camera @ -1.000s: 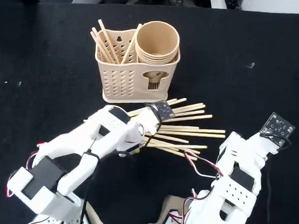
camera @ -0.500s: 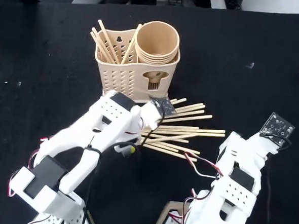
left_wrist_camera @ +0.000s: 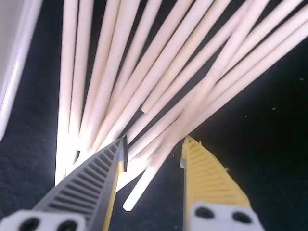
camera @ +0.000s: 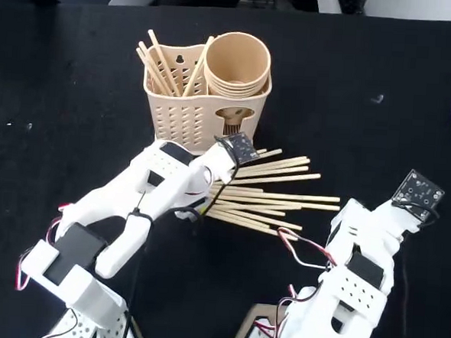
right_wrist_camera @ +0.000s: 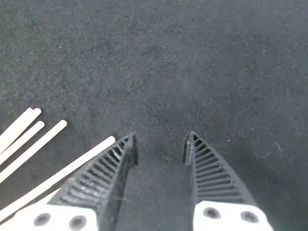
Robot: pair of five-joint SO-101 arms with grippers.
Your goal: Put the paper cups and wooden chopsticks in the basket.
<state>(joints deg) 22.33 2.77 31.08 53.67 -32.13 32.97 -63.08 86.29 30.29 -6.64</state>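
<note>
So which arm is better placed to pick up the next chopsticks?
Left. The left gripper is open over the loose chopsticks, near the basket; the right gripper hangs open over bare table beside their tips.

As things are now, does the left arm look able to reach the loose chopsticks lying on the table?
Probably yes. The left gripper is open right at the near ends of the loose chopsticks, and nothing stands between them.
</note>
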